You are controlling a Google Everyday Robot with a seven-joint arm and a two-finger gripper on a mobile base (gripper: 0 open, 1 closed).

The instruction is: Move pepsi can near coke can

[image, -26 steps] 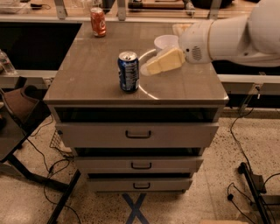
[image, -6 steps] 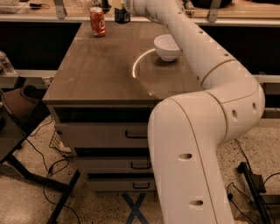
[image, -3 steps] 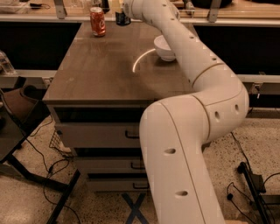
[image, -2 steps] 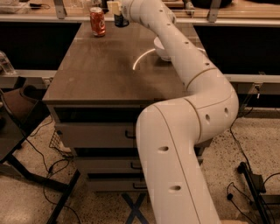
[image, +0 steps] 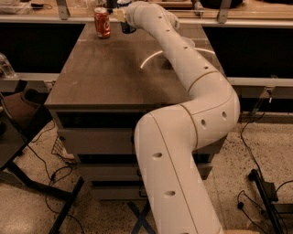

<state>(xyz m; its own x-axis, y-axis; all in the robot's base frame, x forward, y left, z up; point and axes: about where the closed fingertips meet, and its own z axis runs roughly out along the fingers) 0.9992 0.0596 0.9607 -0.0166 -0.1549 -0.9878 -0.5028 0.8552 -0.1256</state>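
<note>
The coke can (image: 102, 22), red-orange with a silver top, stands upright at the far left of the wooden cabinet top (image: 100, 75). My gripper (image: 123, 19) is at the far edge, just right of the coke can, at the end of my long white arm (image: 192, 77). It is shut on the pepsi can (image: 127, 28). That can shows as a dark shape under the wrist, a short gap from the coke can. Whether it touches the top I cannot tell.
The cabinet has drawers (image: 91, 137) below its top. A rail with metal brackets (image: 62, 9) runs behind the far edge. A black stand (image: 27, 173) and cables lie on the floor at the left, more cables (image: 256, 183) at the right.
My arm has reached further left along the far edge, bringing the pepsi can closer to the coke can. The white bowl is now partly hidden behind the arm.
</note>
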